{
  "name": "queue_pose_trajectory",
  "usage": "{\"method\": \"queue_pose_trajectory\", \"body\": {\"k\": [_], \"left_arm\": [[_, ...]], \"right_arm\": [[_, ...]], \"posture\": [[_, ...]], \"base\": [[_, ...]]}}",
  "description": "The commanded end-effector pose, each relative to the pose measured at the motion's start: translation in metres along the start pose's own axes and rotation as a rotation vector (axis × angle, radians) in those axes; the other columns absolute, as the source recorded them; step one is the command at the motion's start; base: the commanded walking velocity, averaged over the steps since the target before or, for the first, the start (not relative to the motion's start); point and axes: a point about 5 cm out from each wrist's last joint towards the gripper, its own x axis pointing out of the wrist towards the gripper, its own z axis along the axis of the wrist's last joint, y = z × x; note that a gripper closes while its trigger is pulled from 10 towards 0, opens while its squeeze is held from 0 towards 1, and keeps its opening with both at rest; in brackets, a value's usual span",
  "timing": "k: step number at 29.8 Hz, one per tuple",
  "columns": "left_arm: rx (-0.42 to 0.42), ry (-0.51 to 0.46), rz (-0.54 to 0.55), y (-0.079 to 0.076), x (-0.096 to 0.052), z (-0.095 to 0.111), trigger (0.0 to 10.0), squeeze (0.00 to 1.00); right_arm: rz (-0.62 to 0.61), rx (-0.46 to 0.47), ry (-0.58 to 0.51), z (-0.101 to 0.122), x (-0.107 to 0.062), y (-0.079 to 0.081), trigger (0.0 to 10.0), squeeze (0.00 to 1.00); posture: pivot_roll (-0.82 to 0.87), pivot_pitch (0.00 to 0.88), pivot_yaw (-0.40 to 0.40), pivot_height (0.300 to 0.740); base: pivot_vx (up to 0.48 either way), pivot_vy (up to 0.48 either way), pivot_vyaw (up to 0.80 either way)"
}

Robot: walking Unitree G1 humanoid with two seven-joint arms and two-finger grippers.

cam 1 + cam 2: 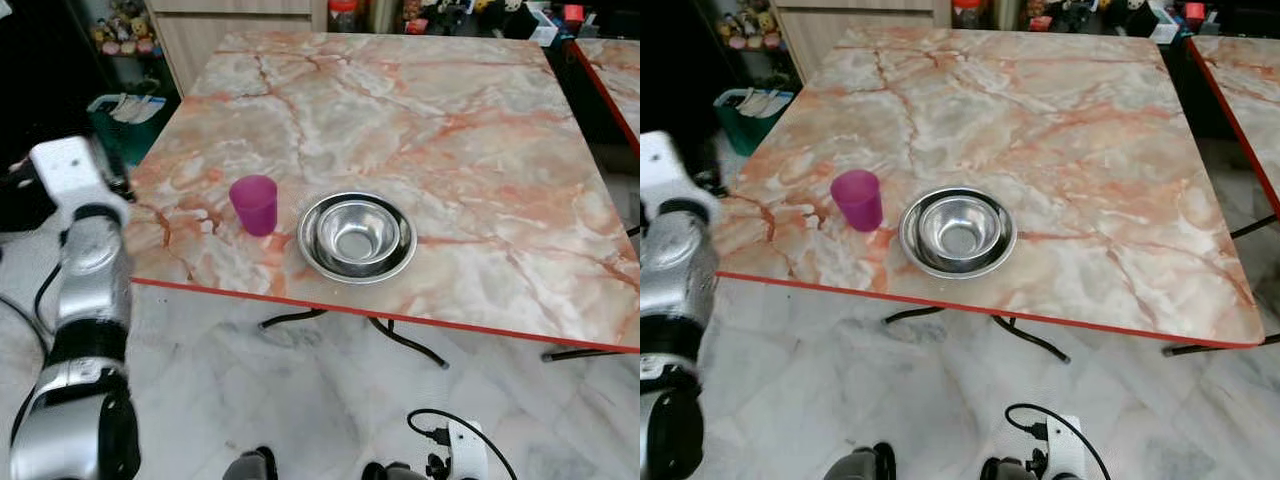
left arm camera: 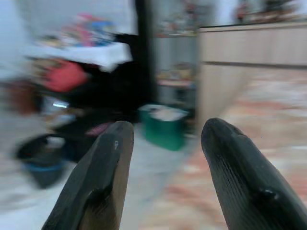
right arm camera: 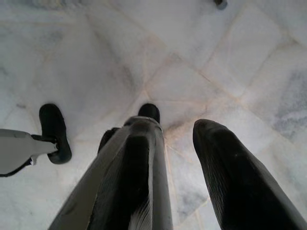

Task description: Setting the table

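Purple cup (image 1: pixel 254 203), steel bowl (image 1: pixel 356 236), left tool (image 2: pixel 163 158) (agape)

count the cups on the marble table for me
1: a purple cup stands upright near the marble table front edge, just left of the steel bowl and apart from it. No other cup shows on the table.

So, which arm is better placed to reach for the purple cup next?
Probably the left. The left arm is raised beside the table edge near the purple cup; the right gripper points down at the floor.
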Motion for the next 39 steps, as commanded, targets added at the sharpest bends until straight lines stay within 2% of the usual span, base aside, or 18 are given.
{"method": "queue_pose_trajectory", "body": {"k": [1, 4, 7, 8, 14, 15, 18, 19, 21, 22, 23, 25, 26, 27, 28, 32, 33, 39], "left_arm": [[0.079, 0.006, 0.122, 0.025, -0.005, -0.012, 10.0, 0.0], [0.157, 0.056, 0.213, 0.044, -0.017, -0.034, 10.0, 0.0], [0.229, 0.136, 0.244, 0.058, -0.033, -0.06, 10.0, 0.0], [0.229, 0.136, 0.244, 0.058, -0.033, -0.06, 10.0, 0.0], [0.322, 0.378, 0.254, 0.078, -0.075, -0.114, 10.0, 0.0], [0.332, 0.407, 0.248, 0.079, -0.081, -0.12, 10.0, 0.0], [0.336, 0.406, 0.25, 0.08, -0.081, -0.121, 10.0, 0.0], [0.356, 0.526, 0.135, 0.071, -0.107, -0.145, 10.0, 0.0], [0.365, 0.603, 0.035, 0.063, -0.124, -0.159, 10.0, 0.0], [0.392, 0.627, -0.062, 0.052, -0.134, -0.165, 10.0, 0.0], [0.399, 0.631, -0.085, 0.05, -0.136, -0.167, 10.0, 0.0], [0.43, 0.664, -0.221, 0.036, -0.15, -0.174, 10.0, 0.0], [0.43, 0.664, -0.221, 0.036, -0.15, -0.174, 10.0, 0.0], [0.42, 0.708, -0.296, 0.026, -0.162, -0.181, 10.0, 0.0], [0.42, 0.708, -0.296, 0.026, -0.162, -0.181, 10.0, 0.0], [0.39, 0.794, -0.372, 0.013, -0.182, -0.191, 10.0, 0.0], [0.367, 0.816, -0.422, 0.005, -0.189, -0.193, 10.0, 0.0], [0.332, 0.876, -0.493, -0.008, -0.202, -0.197, 10.0, 0.0]], "right_arm": [[-0.004, 0.008, 0.025, -0.009, -0.002, 0.0, 10.0, 0.0], [-0.003, 0.007, 0.025, -0.009, -0.002, 0.0, 10.0, 0.0], [-0.002, 0.009, 0.024, -0.01, -0.002, 0.0, 10.0, 0.0], [-0.002, 0.009, 0.024, -0.01, -0.002, 0.0, 10.0, 0.0], [-0.002, 0.013, 0.025, -0.011, -0.002, 0.001, 10.0, 0.0], [-0.002, 0.013, 0.026, -0.011, -0.002, 0.001, 10.0, 0.0], [-0.002, 0.013, 0.026, -0.012, -0.002, 0.001, 10.0, 0.0], [-0.001, 0.011, 0.029, -0.012, -0.002, 0.001, 10.0, 0.0], [-0.001, 0.009, 0.03, -0.013, -0.002, 0.0, 10.0, 0.0], [-0.002, 0.009, 0.031, -0.013, -0.003, 0.0, 10.0, 0.0], [-0.002, 0.009, 0.031, -0.013, -0.003, 0.0, 10.0, 0.0], [-0.002, 0.0, 0.035, -0.014, -0.003, 0.0, 10.0, 0.0], [-0.002, 0.0, 0.035, -0.014, -0.003, 0.0, 10.0, 0.0], [-0.002, -0.001, 0.036, -0.014, -0.003, -0.001, 10.0, 0.0], [-0.002, -0.001, 0.036, -0.014, -0.003, -0.001, 10.0, 0.0], [0.0, -0.002, 0.037, -0.015, -0.003, -0.001, 10.0, 0.0], [0.001, 0.0, 0.036, -0.015, -0.003, 0.0, 10.0, 0.0], [0.0, 0.008, 0.03, -0.013, -0.003, 0.0, 10.0, 0.0]], "posture": [[0.04, 0.165, 0.022, 0.711], [0.04, 0.157, 0.025, 0.711], [0.04, 0.154, 0.026, 0.711], [0.04, 0.154, 0.026, 0.711], [0.03, 0.145, 0.033, 0.711], [0.03, 0.145, 0.033, 0.711], [0.03, 0.145, 0.033, 0.711], [0.03, 0.14, 0.033, 0.711], [0.03, 0.136, 0.031, 0.711], [0.03, 0.136, 0.031, 0.711], [0.03, 0.136, 0.031, 0.711], [0.03, 0.135, 0.03, 0.711], [0.03, 0.135, 0.03, 0.711], [0.03, 0.132, 0.03, 0.711], [0.03, 0.132, 0.03, 0.711], [0.03, 0.133, 0.029, 0.711], [0.03, 0.134, 0.029, 0.711], [0.03, 0.147, 0.027, 0.711]], "base": [[0.0, 0.0, 0.0], [0.0, 0.0, 0.0], [0.0, 0.0, 0.0], [0.0, 0.0, 0.0], [0.0, 0.0, 0.0], [0.0, 0.0, 0.0], [0.0, 0.0, 0.0], [0.0, 0.0, 0.0], [0.0, 0.0, 0.0], [0.0, 0.0, 0.0], [0.0, 0.0, 0.0], [0.0, 0.0, 0.0], [0.0, 0.0, 0.0], [0.0, 0.0, 0.0], [0.0, 0.0, 0.0], [0.0, 0.0, 0.0], [0.0, 0.0, 0.0], [0.0, 0.0, 0.0]]}}
